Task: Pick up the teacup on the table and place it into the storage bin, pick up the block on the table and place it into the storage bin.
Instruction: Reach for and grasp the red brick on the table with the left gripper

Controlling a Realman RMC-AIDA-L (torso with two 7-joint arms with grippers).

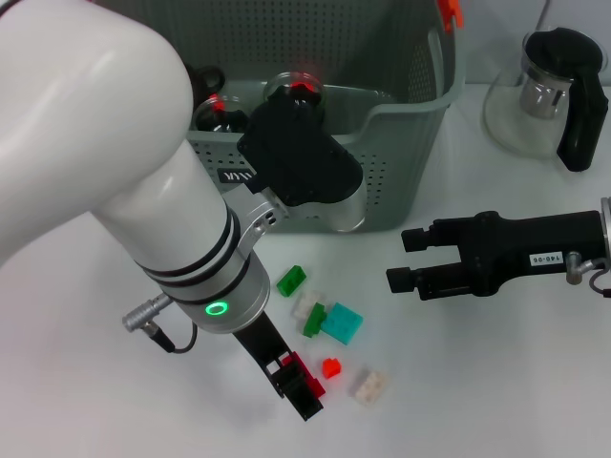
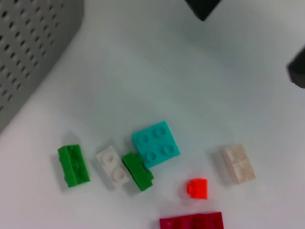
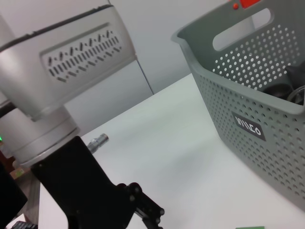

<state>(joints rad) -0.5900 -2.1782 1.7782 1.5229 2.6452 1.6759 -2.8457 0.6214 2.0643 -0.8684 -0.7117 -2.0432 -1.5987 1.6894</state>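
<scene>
Several small blocks lie on the white table in front of the storage bin [image 1: 410, 124]: green [image 1: 291, 279], white [image 1: 307, 305], teal [image 1: 342, 322], small red [image 1: 331, 367] and pale [image 1: 368, 385]. My left gripper [image 1: 298, 384] hangs low at the near edge of this cluster, open beside a dark red block [image 2: 190, 222]. The left wrist view shows the teal block [image 2: 156, 143] and the red one [image 2: 197, 188] just in front of it. To the right of the blocks, my right gripper [image 1: 406, 260] is open and holds nothing. No teacup shows on the table.
A glass teapot with a black handle [image 1: 549, 91] stands at the back right. Round glass things [image 1: 291, 88] lie inside the bin, partly hidden by my left arm. The bin's perforated wall [image 3: 257, 95] carries a black label [image 3: 248, 126].
</scene>
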